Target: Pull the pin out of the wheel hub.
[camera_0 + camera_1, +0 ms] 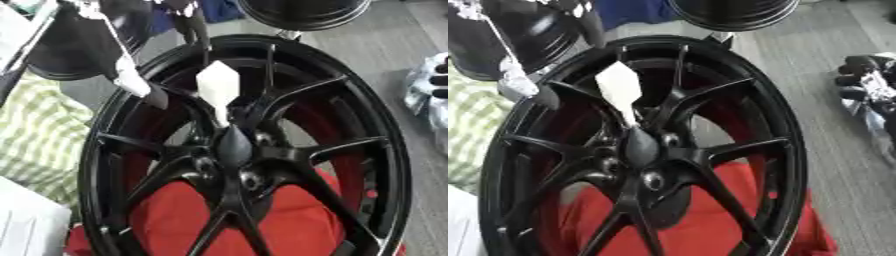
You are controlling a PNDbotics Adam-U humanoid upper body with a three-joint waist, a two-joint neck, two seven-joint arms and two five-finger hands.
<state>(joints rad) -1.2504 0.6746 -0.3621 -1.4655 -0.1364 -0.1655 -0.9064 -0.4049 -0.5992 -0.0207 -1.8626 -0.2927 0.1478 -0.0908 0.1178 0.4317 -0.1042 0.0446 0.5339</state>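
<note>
A black multi-spoke wheel (350,150) stands tilted in front of me and fills most of both views. From its hub (234,150) a white pin (217,84) with a broad angular head sticks up, narrowing to where it meets the tip of a dark grey cone on the hub. My left hand (136,80) reaches in from the upper left with its fingers spread. One finger (157,99) lies just left of the pin and another finger (198,32) hangs above it. Neither touches the pin as far as I can see. My right hand (857,79) rests at the right edge, fingers relaxed, away from the wheel.
A red cloth (289,225) lies under the wheel's lower half. A second black wheel (302,12) stands at the top edge. A green checked cloth (39,130) is on the left, with a white object (26,230) at the lower left. Grey floor (833,165) lies to the right.
</note>
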